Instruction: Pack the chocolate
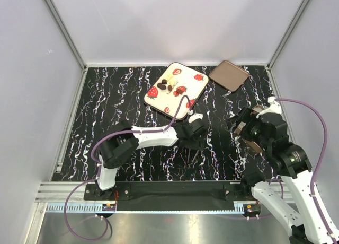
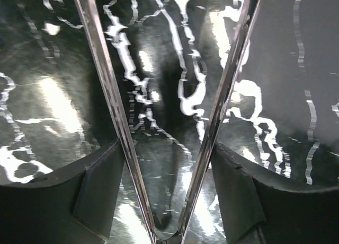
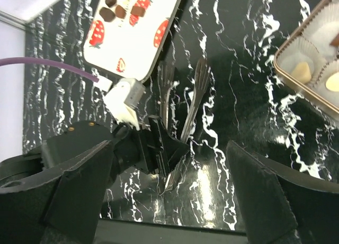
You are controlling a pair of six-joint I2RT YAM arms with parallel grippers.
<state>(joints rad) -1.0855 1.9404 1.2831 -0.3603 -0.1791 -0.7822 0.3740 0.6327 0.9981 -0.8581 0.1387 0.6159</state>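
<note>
Several dark chocolates [image 1: 166, 86] lie on the cream strawberry-print tray [image 1: 183, 79] at the back; they also show in the right wrist view [image 3: 114, 10]. A brown-rimmed box [image 3: 288, 79] with white paper cups holds cream chocolates [image 3: 302, 70] and is mostly hidden under my right arm in the top view. My left gripper [image 1: 193, 132] is letting go of metal tongs [image 1: 194, 153], whose two arms [image 2: 106, 85] are spread and empty over the table. My right gripper [image 1: 241, 128] is open and empty above the table, right of the left gripper.
A brown rounded-square lid [image 1: 229, 74] lies at the back right beside the tray. The black marbled table [image 1: 132, 95] is walled at the left, back and right. A purple cable [image 3: 47, 66] runs to the left wrist.
</note>
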